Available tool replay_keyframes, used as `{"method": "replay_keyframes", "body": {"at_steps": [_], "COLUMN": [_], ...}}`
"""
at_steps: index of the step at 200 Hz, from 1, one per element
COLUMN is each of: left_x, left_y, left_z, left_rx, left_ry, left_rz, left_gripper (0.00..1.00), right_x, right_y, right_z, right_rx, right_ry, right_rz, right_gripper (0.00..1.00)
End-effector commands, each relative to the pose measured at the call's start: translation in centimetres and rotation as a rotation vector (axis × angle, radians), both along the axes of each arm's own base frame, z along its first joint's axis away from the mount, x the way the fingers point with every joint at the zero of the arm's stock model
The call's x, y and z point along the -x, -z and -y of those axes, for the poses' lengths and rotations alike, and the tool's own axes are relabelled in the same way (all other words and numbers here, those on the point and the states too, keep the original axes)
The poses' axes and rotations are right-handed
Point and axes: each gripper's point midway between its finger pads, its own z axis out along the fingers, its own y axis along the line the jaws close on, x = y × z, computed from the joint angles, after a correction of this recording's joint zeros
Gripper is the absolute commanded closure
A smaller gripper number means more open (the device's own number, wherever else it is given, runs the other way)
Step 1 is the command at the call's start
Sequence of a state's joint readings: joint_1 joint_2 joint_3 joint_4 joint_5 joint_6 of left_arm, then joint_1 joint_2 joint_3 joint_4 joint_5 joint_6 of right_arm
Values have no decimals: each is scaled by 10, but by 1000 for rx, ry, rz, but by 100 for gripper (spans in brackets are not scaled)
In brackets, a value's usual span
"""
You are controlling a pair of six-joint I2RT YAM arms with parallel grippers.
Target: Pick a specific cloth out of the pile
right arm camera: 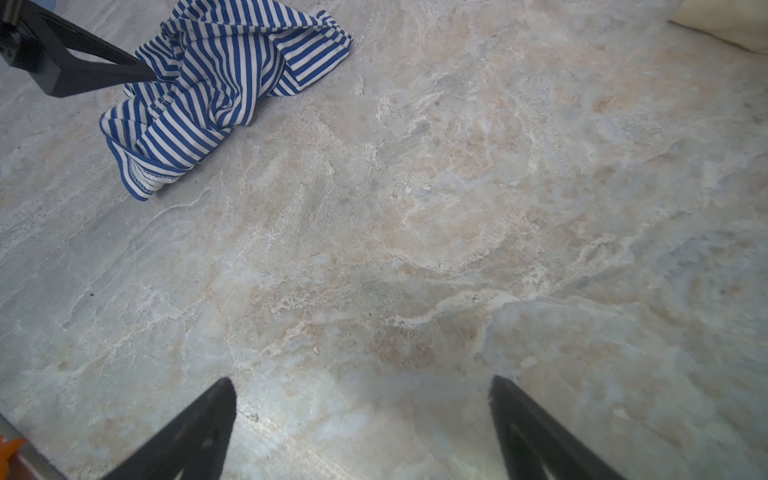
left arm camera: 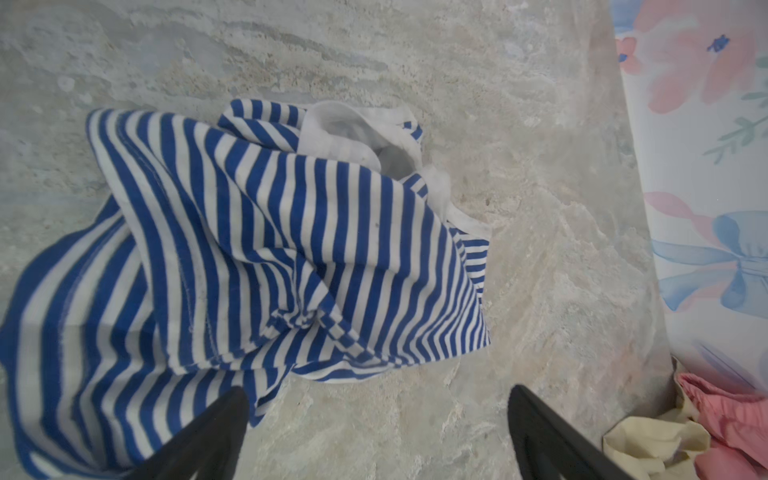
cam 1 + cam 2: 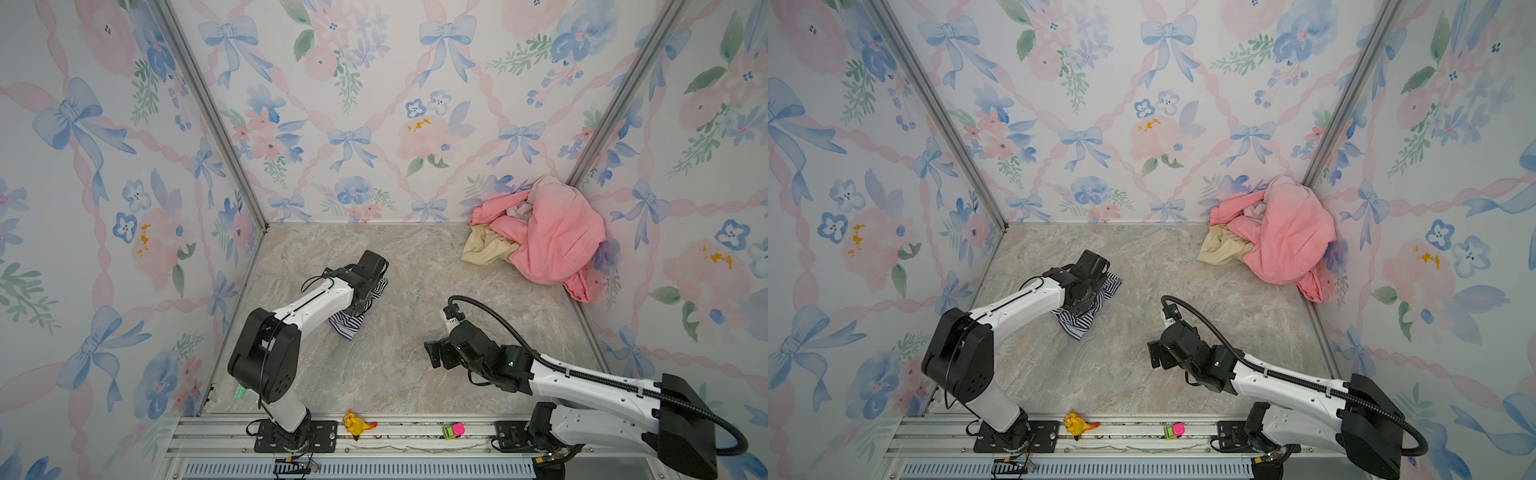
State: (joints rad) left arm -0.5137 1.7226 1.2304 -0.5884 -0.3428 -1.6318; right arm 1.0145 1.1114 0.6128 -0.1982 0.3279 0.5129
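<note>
Left end effector point(image 2: 376, 390), spread wide and empty, hangs just over the crumpled cloth point(image 2: 249, 249).

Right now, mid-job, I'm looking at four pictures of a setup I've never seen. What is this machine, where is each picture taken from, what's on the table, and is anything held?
The robot's left arm and right arm stand at the near edge of a table, each ending in a two-finger gripper. Two pictures look down from overhead, nearly alike; the other two come from a camera on each wrist. The striped cloth lies on the table below the left gripper, apart from the pile of pink and cream clothes in the back right corner. The left gripper and right gripper are both open; neither holds anything.
</note>
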Motion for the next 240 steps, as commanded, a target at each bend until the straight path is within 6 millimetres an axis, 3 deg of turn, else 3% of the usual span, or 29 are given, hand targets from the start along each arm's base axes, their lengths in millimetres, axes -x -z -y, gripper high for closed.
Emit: {"method": "replay_keyframes", "body": {"at_steps": [1,56,97,121,162,170,174,181,190,214,231,240], "left_x": [10,-5,-19,-14,-18,-20,-21,-23,-25,-38,-57,-70], "left_y": [18,54,88,101,107,109,111,114,115,102,68,40], "left_z": [-20,-43,-41,-42,-49,-50,-50,-52,-55,-61,-65,-68], "left_rx": [-68,-215,-226,-237,-267,-262,-260,-256,-257,-307,-378,-415], "left_ry": [-87,-52,42,56,123,142,154,168,182,238,286,304], "left_rz": [-124,-257,-355,-391,-415,-421,-425,-432,-438,-412,-331,-269], "left_gripper": [2,2,2,13,41,55,67,99,100,100,100,100], "right_x": [4,3,2,3,4,5,5,5,5,6,7,8], "right_y": [-1,-1,1,2,2,2,2,1,1,2,1,0], "right_z": [6,20,16,13,13,13,13,13,14,16,17,19], "right_rx": [-3,3,7,6,7,6,6,5,1,2,6,6], "right_ry": [6,35,33,29,26,24,25,25,27,29,28,30], "right_rz": [-3,15,8,-1,-4,-4,-3,-2,-1,-5,-4,-2], "right_gripper": [3,3,3,3,3,3,3,3,3,3,3,3]}}
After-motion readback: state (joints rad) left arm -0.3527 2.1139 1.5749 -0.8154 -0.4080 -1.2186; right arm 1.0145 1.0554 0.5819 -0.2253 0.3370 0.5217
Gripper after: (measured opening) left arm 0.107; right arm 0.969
